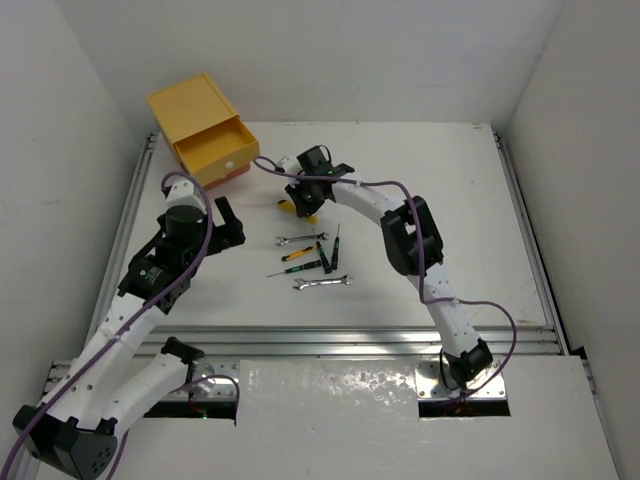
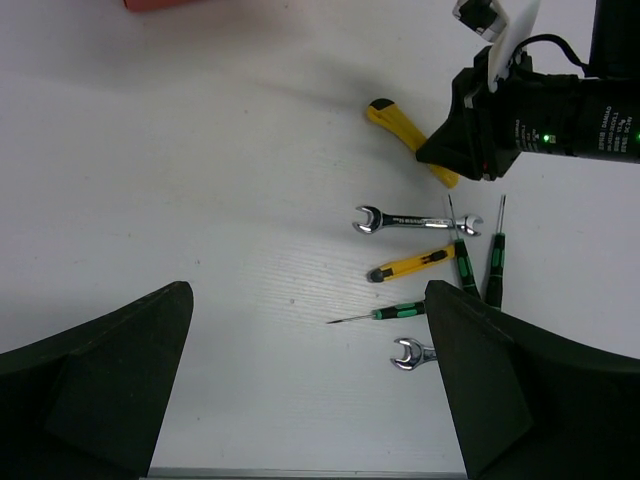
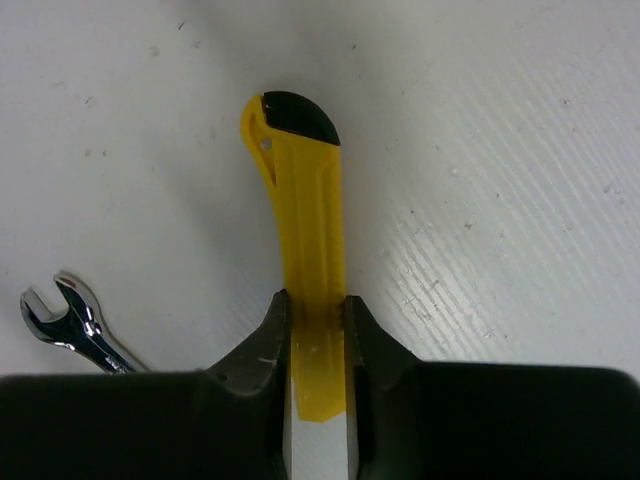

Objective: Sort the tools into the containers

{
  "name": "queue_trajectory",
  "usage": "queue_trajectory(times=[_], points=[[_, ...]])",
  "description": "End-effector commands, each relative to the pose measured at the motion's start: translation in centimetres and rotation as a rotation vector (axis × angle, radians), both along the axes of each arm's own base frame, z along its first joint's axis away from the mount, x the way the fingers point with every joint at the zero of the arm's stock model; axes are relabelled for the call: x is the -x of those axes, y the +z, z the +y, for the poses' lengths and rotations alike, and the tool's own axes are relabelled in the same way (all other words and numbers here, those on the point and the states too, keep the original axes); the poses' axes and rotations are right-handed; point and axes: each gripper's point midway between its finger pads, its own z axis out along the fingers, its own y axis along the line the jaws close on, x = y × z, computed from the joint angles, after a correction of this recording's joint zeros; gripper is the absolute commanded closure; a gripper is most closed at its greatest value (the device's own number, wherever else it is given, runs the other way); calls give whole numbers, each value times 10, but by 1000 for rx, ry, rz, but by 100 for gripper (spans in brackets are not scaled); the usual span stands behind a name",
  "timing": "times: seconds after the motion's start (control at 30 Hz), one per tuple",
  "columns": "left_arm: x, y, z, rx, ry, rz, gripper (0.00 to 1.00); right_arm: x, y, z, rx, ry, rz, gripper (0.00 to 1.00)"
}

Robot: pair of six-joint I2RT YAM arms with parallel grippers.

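Observation:
My right gripper (image 1: 303, 196) is shut on the yellow utility knife (image 3: 305, 230), its fingers (image 3: 270, 335) pressed on both sides of the rear of the handle, low at the table. The knife also shows in the left wrist view (image 2: 395, 120). The other tools lie just in front: two silver wrenches (image 1: 298, 238) (image 1: 322, 283), a small yellow-handled tool (image 1: 297, 254) and green-black screwdrivers (image 1: 323, 258). The stacked drawers (image 1: 190, 103) stand at the back left, the yellow top drawer (image 1: 215, 146) pulled open. My left gripper (image 1: 227, 221) is open and empty, left of the tools.
Aluminium rails run along the table's left side (image 1: 125, 225) and front (image 1: 350, 340). White walls close in the back and sides. An orange-red strip of the drawer stack's base (image 1: 238, 172) shows under the open drawer.

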Motion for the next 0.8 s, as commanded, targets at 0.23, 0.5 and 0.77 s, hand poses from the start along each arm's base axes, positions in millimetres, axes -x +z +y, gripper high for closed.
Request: queue_trajectory(times=[0.23,0.5,0.77], points=[[-14,35,-40,221,-95,-108,0,9,97,-4,-144,-17,-166,100],[-36,50,-74,416,-155,-167,0,18,119,-12,-169,-37,-198,100],[-65,51,-102,547,-211,-218,2,98,203,-1,-530,15,-123,100]])
